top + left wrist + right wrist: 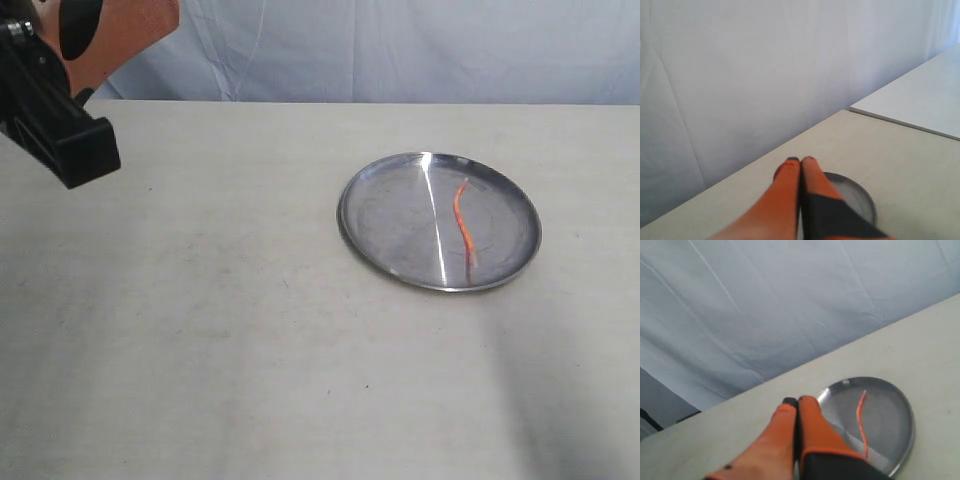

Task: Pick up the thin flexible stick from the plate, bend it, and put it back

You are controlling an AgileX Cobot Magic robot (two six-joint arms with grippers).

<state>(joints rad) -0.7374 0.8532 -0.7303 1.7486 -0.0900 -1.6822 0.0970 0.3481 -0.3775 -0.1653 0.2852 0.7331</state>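
Note:
The round silver plate lies on the table right of centre. On its right half rests the thin flexible stick, orange-red and slightly wavy, beside a white glare streak. In the right wrist view the stick lies in the plate, and my right gripper hovers well short of it with its orange fingers pressed together, empty. My left gripper is also shut and empty, with part of the plate showing behind it. In the exterior view only the left arm's black and orange body shows at the top left.
The beige table spreads wide around the plate. A pale blue-white cloth backdrop hangs behind its far edge. A second white table surface shows in the left wrist view.

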